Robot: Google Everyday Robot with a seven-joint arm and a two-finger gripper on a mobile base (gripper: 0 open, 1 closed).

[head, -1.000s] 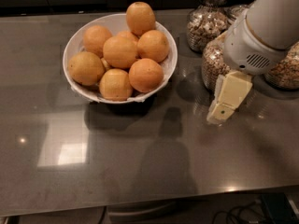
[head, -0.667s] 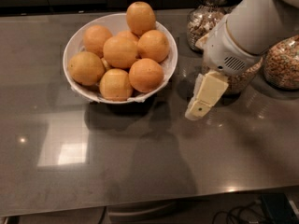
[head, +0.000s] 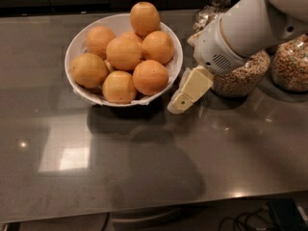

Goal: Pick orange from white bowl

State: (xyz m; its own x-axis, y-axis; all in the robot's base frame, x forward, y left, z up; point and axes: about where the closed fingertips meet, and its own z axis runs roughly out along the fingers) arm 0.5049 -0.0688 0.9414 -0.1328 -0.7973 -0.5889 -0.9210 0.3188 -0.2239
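The end effector [head: 184,94] sits low beside the white bowl [head: 117,21], seemingly empty, open or closed I can't tell; it should clear the rim, then drop onto the nearest orange [head: 150,77]

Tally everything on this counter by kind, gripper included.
Round orange fruits: 7 clearly showing
Wide white bowl: 1
Glass jars of grain: 3
Robot gripper, just right of the bowl: 1
Total: 12
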